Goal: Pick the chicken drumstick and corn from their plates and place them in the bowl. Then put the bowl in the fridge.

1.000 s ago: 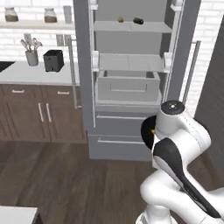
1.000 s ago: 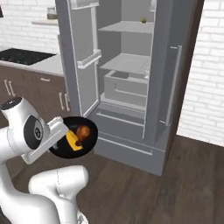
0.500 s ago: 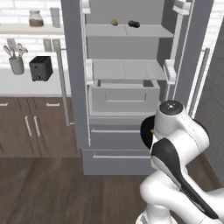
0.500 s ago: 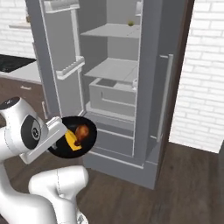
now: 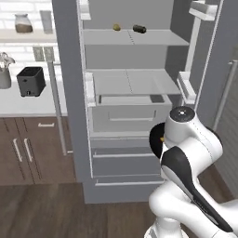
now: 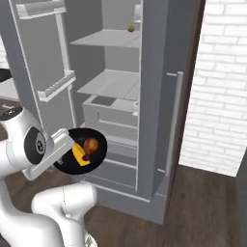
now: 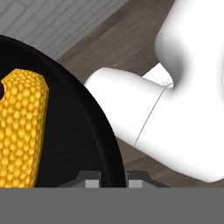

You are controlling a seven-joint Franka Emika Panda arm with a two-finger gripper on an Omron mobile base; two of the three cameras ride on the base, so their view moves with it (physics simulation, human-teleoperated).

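Pincer (image 7: 113, 178) clamped shut on the rim of the bowl (image 7: 83, 109), one dark tip to either side of the rim's edge at the bottom of the hand view. Held up off the floor in front of the open fridge (image 6: 116, 96), level with its drawers.

From the right base view: bowl (image 6: 79, 150) seen full face, dark inside, with the chicken drumstick (image 6: 91, 144) lying toward its right side and the corn (image 6: 80, 155) just beside it, toward the lower middle. Whether the two touch, cannot tell.

From the left base view: bowl (image 5: 156, 139) mostly hidden behind the arm's upper joint, a dark crescent and a speck of orange showing; fridge (image 5: 130, 102) facing the camera with door swung wide, two small items on its upper shelf, a pulled-out drawer below. Counter (image 5: 28, 104) to the left, carrying a black toaster (image 5: 30, 81) near its back edge.

From the hand view: corn (image 7: 22, 127) close up, kernels clear, lying inside the bowl at the left of the picture; drumstick barely peeking at the left edge.
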